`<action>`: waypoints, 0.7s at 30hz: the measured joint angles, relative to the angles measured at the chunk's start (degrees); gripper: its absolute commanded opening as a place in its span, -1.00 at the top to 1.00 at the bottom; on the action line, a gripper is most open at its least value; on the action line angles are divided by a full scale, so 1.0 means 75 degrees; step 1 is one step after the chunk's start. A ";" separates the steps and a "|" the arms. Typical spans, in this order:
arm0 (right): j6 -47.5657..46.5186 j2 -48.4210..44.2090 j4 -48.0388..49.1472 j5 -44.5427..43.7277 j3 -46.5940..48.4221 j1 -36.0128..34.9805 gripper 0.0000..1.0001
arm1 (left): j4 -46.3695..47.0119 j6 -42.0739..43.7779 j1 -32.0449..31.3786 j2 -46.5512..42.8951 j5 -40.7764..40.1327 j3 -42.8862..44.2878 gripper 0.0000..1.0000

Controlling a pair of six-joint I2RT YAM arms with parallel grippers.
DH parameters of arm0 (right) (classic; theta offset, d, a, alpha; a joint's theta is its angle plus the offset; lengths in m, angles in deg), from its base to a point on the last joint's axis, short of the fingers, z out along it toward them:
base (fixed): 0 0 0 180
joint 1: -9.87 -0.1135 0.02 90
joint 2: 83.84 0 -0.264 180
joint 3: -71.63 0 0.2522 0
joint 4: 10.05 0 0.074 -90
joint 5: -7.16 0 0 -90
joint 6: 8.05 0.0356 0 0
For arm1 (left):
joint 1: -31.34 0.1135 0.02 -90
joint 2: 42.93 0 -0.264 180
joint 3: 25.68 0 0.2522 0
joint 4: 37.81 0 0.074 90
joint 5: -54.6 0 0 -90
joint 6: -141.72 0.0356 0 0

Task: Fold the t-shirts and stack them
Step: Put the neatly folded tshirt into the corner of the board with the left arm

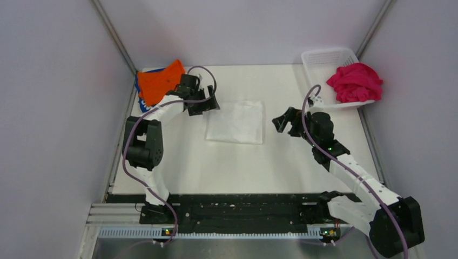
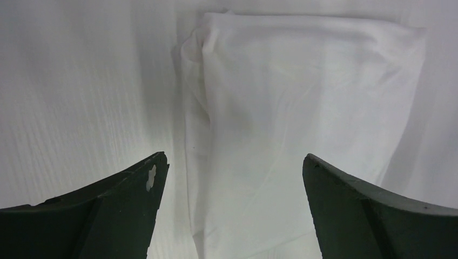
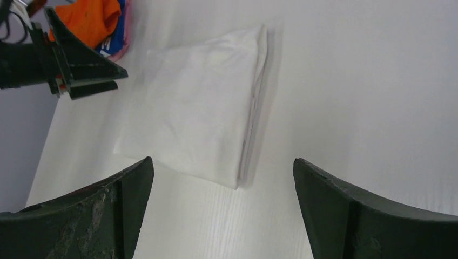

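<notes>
Top external, white tee: folded square, mid-table, between both arms.
Orange tee: far-left corner, probably the stack spot.
Left gripper: spread, at the tee's far-left corner.
Right gripper: spread, just right of the tee.
Advice: pinch all layers at opposite edges, lift level.

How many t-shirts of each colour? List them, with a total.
Folded white cloth t-shirt: 1
Folded orange cloth t-shirt: 1
Blue-patterned cloth t-shirt, under the orange: 1
Pink cloth t-shirt, under the blue: 1
Bunched magenta-pink cloth t-shirt, in white plastic mesh basket: 1
Total: 5
</notes>
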 measured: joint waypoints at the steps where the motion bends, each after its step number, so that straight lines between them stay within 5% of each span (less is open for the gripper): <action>1: 0.0020 -0.0131 -0.0015 -0.0175 -0.0029 0.0000 -0.98 | 0.0000 -0.0009 0.0000 0.0134 0.0006 0.0000 -0.97; 9: 0.0064 -0.0405 -0.0015 -0.0854 -0.0026 0.0000 -0.98 | -0.0003 -0.0128 -0.0090 0.1116 0.0207 0.0052 -0.88; 17: -0.0015 -0.0408 -0.0178 -0.1309 -0.0026 0.0009 -0.97 | -0.0694 -0.0440 -0.0892 0.1556 -0.1306 0.0775 -0.23; 19: -0.0061 -0.0425 -0.0239 -0.1411 -0.0026 0.0015 -0.97 | -0.1058 -0.0565 -0.1180 0.1839 -0.1856 0.1224 0.12; 21: -0.0073 -0.0472 -0.0300 -0.1507 -0.0029 0.0020 -0.98 | -0.1399 -0.0740 -0.1460 0.2101 -0.2396 0.1647 0.85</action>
